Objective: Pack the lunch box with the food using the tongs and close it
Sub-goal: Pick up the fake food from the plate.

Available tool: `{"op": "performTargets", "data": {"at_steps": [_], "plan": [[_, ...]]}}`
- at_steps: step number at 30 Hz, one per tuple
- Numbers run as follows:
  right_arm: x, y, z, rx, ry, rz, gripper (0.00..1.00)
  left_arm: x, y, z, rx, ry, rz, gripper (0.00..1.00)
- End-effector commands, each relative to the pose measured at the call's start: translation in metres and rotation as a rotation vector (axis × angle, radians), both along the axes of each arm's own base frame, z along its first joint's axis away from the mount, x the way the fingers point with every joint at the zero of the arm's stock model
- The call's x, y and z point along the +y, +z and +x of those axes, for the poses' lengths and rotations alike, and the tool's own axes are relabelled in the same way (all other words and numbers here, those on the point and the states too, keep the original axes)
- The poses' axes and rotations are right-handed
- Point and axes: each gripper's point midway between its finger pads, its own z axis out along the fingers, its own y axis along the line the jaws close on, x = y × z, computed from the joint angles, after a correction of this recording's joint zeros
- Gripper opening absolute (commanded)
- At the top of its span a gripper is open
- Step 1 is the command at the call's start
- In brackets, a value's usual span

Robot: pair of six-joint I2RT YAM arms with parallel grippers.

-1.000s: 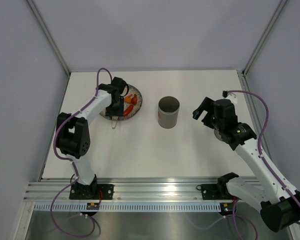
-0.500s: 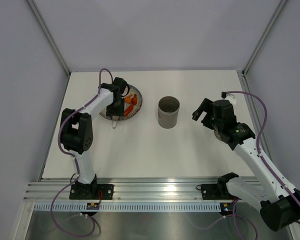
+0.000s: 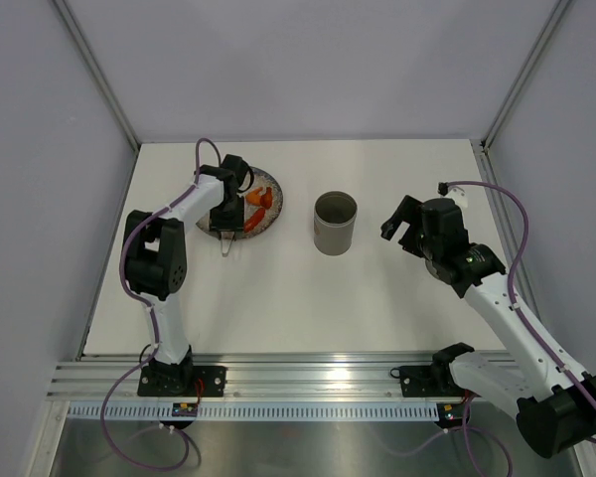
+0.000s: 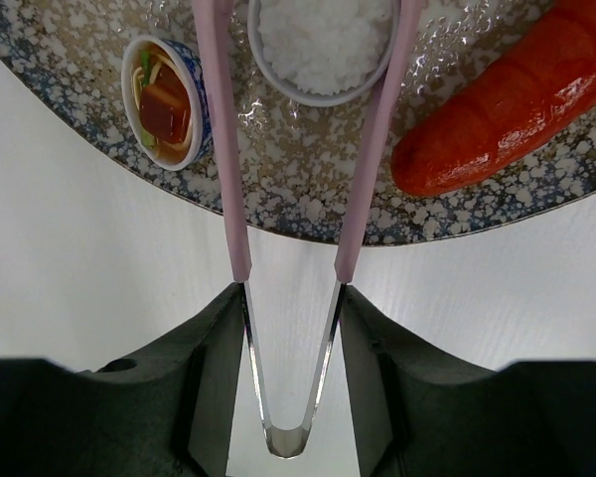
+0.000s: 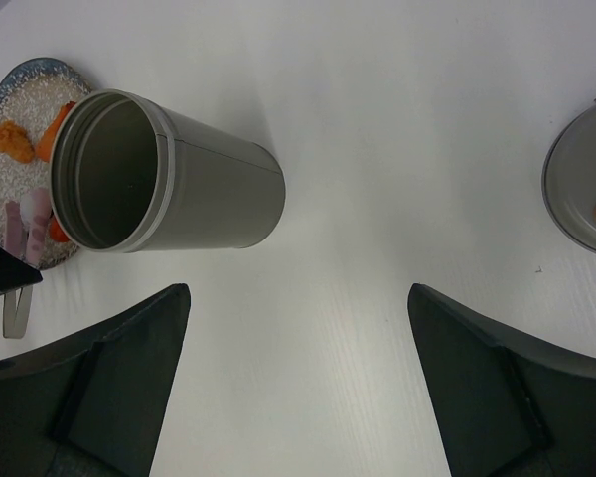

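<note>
status of step: food pickup, first stage of packing, with nothing loaded by my reading. left gripper [image 4: 290,328] is clamped on the tongs [image 4: 230,199] close to their joined end, one finger pressing each arm from outside. the two pink arms reach out over the speckled plate [image 4: 308,214] and stand apart, one on either side of a small white bowl of rice [image 4: 323,45]. their tips run off the top of the wrist view, so i cannot tell whether they touch anything. a red sausage [image 4: 507,109] lies on the plate to the right of the tongs, and a small cup [image 4: 164,99] with a red piece in it sits to the left. the lunch box [image 5: 209,189] stands upright and uncovered near the middle of the table [image 3: 278,298], well apart from the plate, and its inside looks empty. right gripper [image 5: 296,328] hovers beside the box with jaws spread wide and holding nothing. the lid [image 5: 576,189] lies flat at the right edge of that wrist view. next move, as i judge it: centre the tongs on one item, tighten the left jaws until the arms pinch it, then lift and carry it across to the box mouth. risk: a loose pinch may drop the piece on the way.
</note>
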Motion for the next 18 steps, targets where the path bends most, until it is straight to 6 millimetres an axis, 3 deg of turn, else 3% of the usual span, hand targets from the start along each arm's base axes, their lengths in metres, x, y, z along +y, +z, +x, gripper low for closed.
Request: {"op": "performTargets", "data": {"at_steps": [1,13,18], "plan": [[0.0051,0.0062,0.0029,-0.032,0.026,0.009,0.99,-0.0073,0.0112,0.0149,-0.046,-0.004,-0.044,0.44],[0.0034,0.0066,0.0007,-0.033,0.019,0.008,0.99,-0.0120,0.0032,0.0171,-0.033,-0.006,-0.063,0.41],[0.0014,0.0068,-0.0001,-0.033,0.013,0.004,0.99,-0.0120,0.0070,0.0184,-0.048,-0.001,-0.065,0.31]]}}
